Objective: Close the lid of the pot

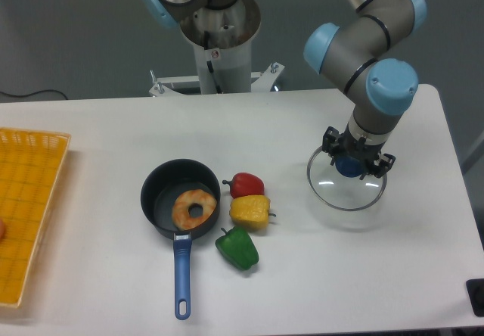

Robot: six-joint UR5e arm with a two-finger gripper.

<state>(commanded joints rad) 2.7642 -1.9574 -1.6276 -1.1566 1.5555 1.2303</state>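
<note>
Pot (168, 197) handle points toward the camera; hand (349, 165) pinches lid (333, 193) knob.

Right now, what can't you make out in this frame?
- Pincer on the lid: the wrist hides the fingertips, so whether it has closed on the blue knob is unclear.
- Yellow basket: cut off by the left edge; an orange thing there is barely visible.
- Dark object: cropped at the right edge, unidentifiable.
</note>
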